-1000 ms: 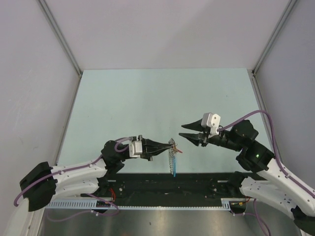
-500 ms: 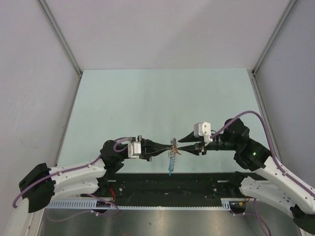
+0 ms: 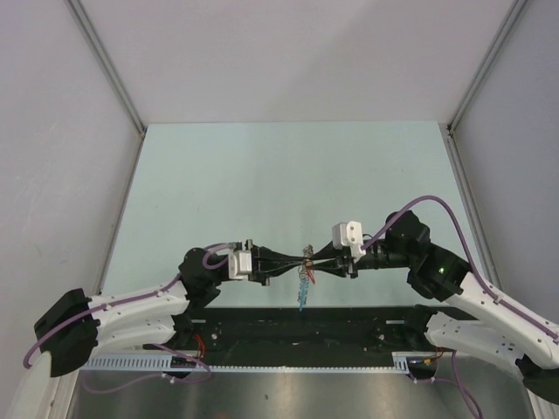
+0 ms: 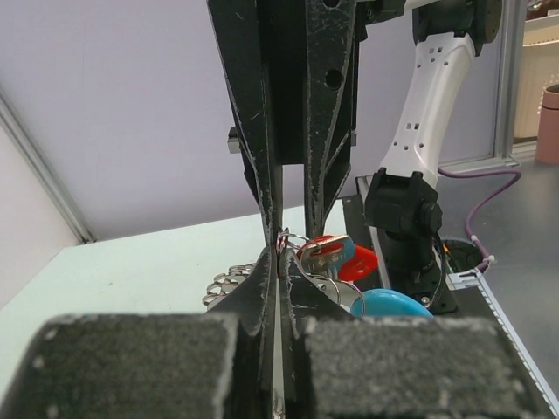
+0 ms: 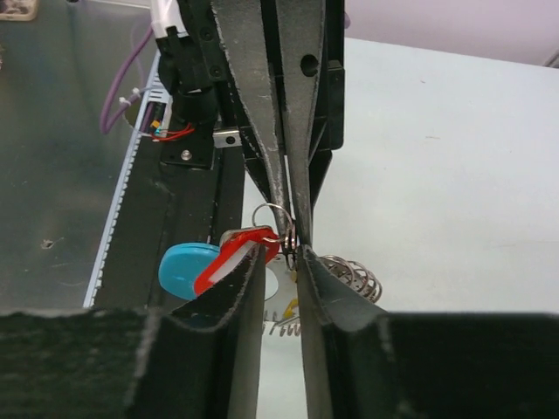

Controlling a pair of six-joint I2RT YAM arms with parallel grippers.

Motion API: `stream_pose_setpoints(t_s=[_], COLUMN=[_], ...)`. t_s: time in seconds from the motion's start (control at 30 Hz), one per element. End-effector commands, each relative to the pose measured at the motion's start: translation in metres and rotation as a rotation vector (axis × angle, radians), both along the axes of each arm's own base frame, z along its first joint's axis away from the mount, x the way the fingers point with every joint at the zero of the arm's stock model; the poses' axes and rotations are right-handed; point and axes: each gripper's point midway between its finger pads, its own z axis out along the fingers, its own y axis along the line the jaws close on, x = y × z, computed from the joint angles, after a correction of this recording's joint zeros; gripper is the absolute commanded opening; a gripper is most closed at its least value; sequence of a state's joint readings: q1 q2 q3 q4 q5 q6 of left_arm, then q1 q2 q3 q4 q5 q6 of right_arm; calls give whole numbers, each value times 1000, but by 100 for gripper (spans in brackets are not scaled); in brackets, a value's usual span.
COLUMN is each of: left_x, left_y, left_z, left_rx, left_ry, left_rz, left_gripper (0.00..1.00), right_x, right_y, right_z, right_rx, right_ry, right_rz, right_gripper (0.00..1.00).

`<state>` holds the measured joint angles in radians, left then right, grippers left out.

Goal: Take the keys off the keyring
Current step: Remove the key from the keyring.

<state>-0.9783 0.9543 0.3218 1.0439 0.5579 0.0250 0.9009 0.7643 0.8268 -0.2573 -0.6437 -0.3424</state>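
If the right arm's black fingers (image 5: 236, 301), narrowly apart around the bunch, pinch a loop of the floppy silvery coiled-wire keyring (image 3: 302, 278) instead of the tiny red-headed key (image 5: 234, 254), a pull could drag it from the left arm's black fingers (image 4: 253, 292), clamped shut on it. Whether the right pair grips anything, I cannot tell. The keyring hangs midair between both arms, over the near edge of the pale green surface (image 3: 262, 175), its blue section lowest.

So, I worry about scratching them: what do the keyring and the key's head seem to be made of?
The keyring looks like bare polished metal: silvery coils with bright glints. The key's head looks like smooth red plastic with a pale edge, though painted metal can't be ruled out.
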Motion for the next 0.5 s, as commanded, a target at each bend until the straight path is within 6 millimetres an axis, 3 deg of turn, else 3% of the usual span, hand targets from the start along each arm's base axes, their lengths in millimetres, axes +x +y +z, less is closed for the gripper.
stream_pose_setpoints(t_s=[0.0,0.03,0.07,0.2,0.23,0.27,0.33,0.37,0.47], left_x=[0,-1,0,11,19,24,37,41,48], left_y=[3,3,3,3,2,2,11,13,24], left_z=[34,35,34,36,26,28,31,22,24], left_rx=[-88,-89,-87,-84,-42,-32,-20,22,61], left_ry=[-54,-52,-49,-6,37,56,87,121,170], left_rz=[-3,-4,-1,57,88,115,202,232,299], left_gripper=[0,0,0,2,7,24,34,41,45], right_x=[3,3,5,10,18,20,30,31,37], right_y=[7,7,7,4,1,-1,-5,-6,-7], right_z=[24,23,22,16,15,14,13,13,15], right_rx=[57,53,47,20,12,5,-5,-5,4], right_ry=[-60,-61,-69,-82,-85,-86,-87,-85,-75], right_rz=[-8,-9,-19,-68,-117,-135,-195,-208,-248], right_gripper=[19,13,0,0,0,0,0,0,0])
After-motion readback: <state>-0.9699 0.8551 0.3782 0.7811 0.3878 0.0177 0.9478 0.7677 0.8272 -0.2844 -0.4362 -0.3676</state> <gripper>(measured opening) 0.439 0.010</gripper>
